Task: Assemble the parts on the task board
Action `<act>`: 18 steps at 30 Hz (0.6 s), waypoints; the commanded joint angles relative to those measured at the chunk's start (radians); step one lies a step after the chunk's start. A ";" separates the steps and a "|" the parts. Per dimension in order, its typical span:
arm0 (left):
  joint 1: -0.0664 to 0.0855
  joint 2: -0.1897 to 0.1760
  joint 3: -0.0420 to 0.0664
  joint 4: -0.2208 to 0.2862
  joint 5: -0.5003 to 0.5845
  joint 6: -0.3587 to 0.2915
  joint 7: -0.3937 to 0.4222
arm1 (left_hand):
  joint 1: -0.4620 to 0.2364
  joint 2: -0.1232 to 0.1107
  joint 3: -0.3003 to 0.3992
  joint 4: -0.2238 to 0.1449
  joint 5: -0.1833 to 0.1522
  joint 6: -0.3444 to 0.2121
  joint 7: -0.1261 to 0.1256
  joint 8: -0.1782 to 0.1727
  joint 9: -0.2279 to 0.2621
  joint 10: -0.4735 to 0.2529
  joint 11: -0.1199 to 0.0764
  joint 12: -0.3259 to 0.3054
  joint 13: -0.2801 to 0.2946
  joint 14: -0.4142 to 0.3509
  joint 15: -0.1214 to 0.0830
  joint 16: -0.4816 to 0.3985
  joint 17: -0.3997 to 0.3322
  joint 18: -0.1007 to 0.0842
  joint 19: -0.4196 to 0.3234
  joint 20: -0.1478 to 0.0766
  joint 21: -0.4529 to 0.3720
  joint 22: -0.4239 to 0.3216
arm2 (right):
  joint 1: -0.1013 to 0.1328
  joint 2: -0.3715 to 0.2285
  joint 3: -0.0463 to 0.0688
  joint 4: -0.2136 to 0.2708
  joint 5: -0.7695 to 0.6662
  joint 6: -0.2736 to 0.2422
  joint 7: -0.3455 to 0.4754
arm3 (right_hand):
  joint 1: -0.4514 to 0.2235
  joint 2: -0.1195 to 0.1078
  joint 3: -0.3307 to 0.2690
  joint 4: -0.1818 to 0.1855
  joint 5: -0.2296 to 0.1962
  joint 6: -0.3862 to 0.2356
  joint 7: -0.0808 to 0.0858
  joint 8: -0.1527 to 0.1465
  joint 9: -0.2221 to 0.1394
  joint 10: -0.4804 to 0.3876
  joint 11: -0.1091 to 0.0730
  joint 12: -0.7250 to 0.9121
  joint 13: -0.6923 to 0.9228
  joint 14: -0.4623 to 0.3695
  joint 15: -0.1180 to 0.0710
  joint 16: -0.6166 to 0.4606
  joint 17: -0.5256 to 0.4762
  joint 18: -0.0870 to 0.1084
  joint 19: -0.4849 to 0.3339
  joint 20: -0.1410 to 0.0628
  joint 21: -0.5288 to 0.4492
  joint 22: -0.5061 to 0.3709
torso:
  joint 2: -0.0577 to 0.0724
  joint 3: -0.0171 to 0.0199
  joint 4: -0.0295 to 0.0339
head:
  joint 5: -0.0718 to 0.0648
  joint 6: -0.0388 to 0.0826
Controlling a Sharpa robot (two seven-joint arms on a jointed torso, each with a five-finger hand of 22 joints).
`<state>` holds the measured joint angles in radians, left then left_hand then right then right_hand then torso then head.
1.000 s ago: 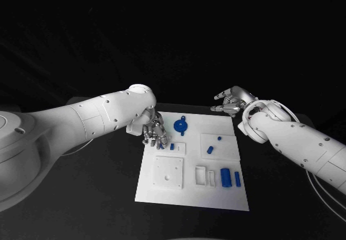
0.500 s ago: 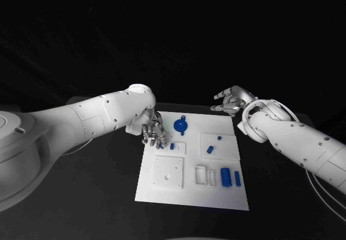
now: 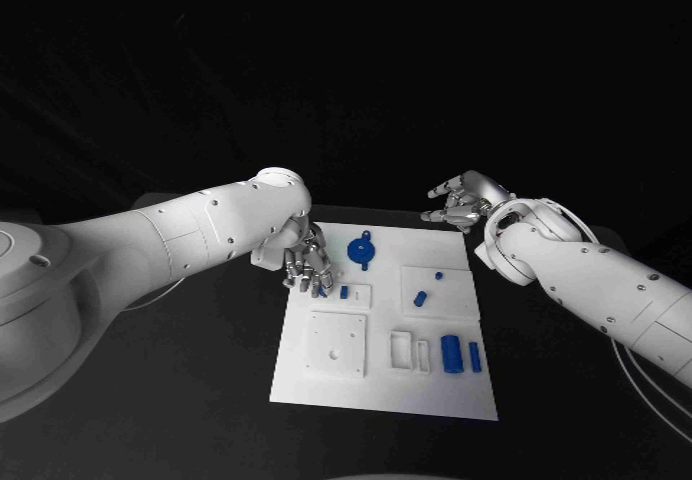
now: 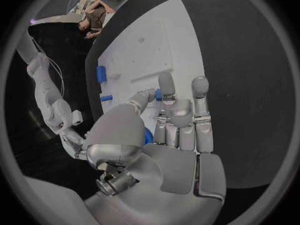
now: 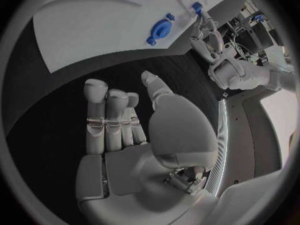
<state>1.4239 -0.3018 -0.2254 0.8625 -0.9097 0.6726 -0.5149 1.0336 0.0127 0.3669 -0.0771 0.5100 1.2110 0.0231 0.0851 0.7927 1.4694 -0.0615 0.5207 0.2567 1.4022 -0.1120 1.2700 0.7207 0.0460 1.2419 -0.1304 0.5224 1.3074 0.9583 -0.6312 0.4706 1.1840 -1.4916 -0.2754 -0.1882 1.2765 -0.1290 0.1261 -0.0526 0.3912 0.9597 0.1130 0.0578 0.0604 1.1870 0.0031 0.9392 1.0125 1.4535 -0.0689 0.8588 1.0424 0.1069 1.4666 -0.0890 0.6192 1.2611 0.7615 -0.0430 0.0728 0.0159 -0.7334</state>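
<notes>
The white task board (image 3: 335, 385) lies mid-table. My left hand (image 3: 307, 265) hangs over its far left edge, fingers pointing down, and pinches a small blue part (image 3: 310, 293) that shows behind the thumb (image 4: 148, 135). Just right of it, another small blue part (image 3: 343, 292) stands in a raised white block. A round blue disc (image 3: 364, 250) lies near the far edge. A small blue piece (image 3: 420, 297) sits on a square block, and two blue cylinders (image 3: 451, 353) lie at the near right. My right hand (image 3: 459, 208) hovers past the board's far right corner, fingers loosely apart and holding nothing.
A square white plate with a hole (image 3: 338, 343) and two narrow white frames (image 3: 401, 350) sit on the board's near half. Black table (image 3: 173, 400) surrounds the board on all sides. In the right wrist view the disc (image 5: 160, 31) and my left hand (image 5: 206, 32) lie beyond my right hand (image 5: 134, 135).
</notes>
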 commanded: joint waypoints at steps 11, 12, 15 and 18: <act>-0.001 0.001 -0.001 0.002 -0.003 0.020 0.009 | 0.009 -0.001 0.205 -0.205 0.002 0.024 -0.016 -0.002 0.001 0.036 -0.002 -0.004 0.001 -0.005 -0.003 0.000 0.001 0.008 -0.002 0.000 0.004 0.019 | -0.001 0.000 0.000 0.002 -0.008 0.011 0.007 | -0.004 0.005 0.003 -0.003 -0.006 0.003 0.003 0.002 0.000 -0.005 0.001 -0.002 0.001 -0.003 0.002 -0.004 0.000 0.013 0.049 0.004 -0.003 0.002 | 0.000 -0.0001 0.0001 | 0.000 -0.001; -0.001 0.001 -0.001 0.002 -0.003 0.021 0.009 | 0.010 -0.002 0.205 -0.205 0.003 0.025 -0.016 -0.005 0.003 0.036 -0.002 -0.005 0.001 -0.005 -0.002 0.001 0.002 0.008 -0.004 0.001 0.005 0.019 | -0.001 0.000 0.000 0.002 -0.008 0.011 0.007 | -0.004 0.005 0.003 -0.003 -0.006 0.003 0.003 0.002 0.000 -0.005 0.001 -0.002 0.001 -0.003 0.002 -0.004 0.000 0.013 0.049 0.004 -0.003 0.002 | 0.000 -0.0001 0.0001 | 0.000 -0.001; -0.001 0.001 -0.001 0.004 -0.002 0.020 0.010 | 0.010 -0.002 0.205 -0.205 0.003 0.025 -0.016 -0.005 0.003 0.036 -0.002 -0.005 0.001 -0.005 -0.002 0.001 0.002 0.008 -0.004 0.001 0.005 0.019 | -0.001 0.000 0.000 0.002 -0.008 0.011 0.007 | -0.004 0.005 0.003 -0.003 -0.006 0.003 0.003 0.002 0.000 -0.005 0.001 -0.002 0.001 -0.003 0.002 -0.004 0.000 0.013 0.049 0.004 -0.003 0.002 | 0.000 -0.0002 -0.0002 | 0.001 -0.001; -0.001 0.002 -0.001 0.007 -0.002 0.020 0.009 | 0.010 -0.002 0.205 -0.205 0.003 0.025 -0.016 -0.005 0.003 0.036 -0.002 -0.005 0.001 -0.005 -0.002 0.001 0.002 0.008 -0.004 0.001 0.005 0.019 | -0.001 0.000 0.000 0.002 -0.008 0.011 0.007 | -0.004 0.005 0.003 -0.003 -0.006 0.003 0.003 0.002 0.000 -0.005 0.001 -0.002 0.001 -0.003 0.002 -0.004 0.000 0.013 0.049 0.004 -0.003 0.002 | 0.000 -0.0004 -0.0002 | 0.000 -0.001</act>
<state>1.4232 -0.3020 -0.2260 0.8648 -0.9106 0.6785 -0.5141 1.0307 0.0100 0.3668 -0.0771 0.5080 1.2110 0.0231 0.0841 0.7950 1.4703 -0.0606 0.5207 0.2565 1.4023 -0.1119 1.2700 0.7220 0.0460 1.2419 -0.1304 0.5224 1.3079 0.9583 -0.6315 0.4706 1.1842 -1.4919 -0.2751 -0.1882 1.2765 -0.1290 0.1261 -0.0525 0.3912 0.9597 0.1130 0.0578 0.0604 1.1873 0.0034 0.9392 1.0125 1.4535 -0.0689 0.8588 1.0424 0.1069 1.4666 -0.0890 0.6192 1.2622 0.7613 -0.0430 0.0725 0.0164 -0.7346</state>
